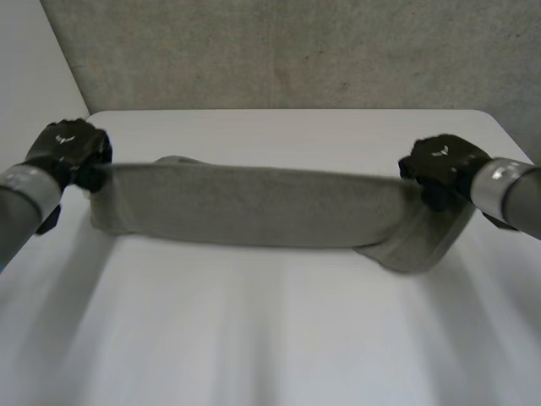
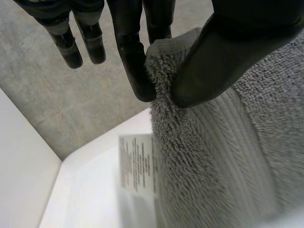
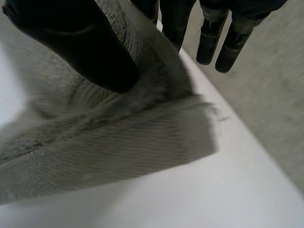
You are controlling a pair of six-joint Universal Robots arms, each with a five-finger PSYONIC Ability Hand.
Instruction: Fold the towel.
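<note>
Above the white desk, a grey towel is strung out sideways between the two hands, its top edge pulled into a nearly straight line. The rest hangs down toward the desk, with a loose flap drooping lower at the right end (contact with the surface unclear). The left hand is at the towel's left top corner. In its wrist view the thumb and two of the fingers pinch the looped pile, the others straight and clear of the cloth. A white care label hangs off the edge just under that grip. The right hand is at the opposite corner, thumb pressed onto the cloth with fingers behind it, clamping it. A grey textured wall stands beyond the desk's far edge.
</note>
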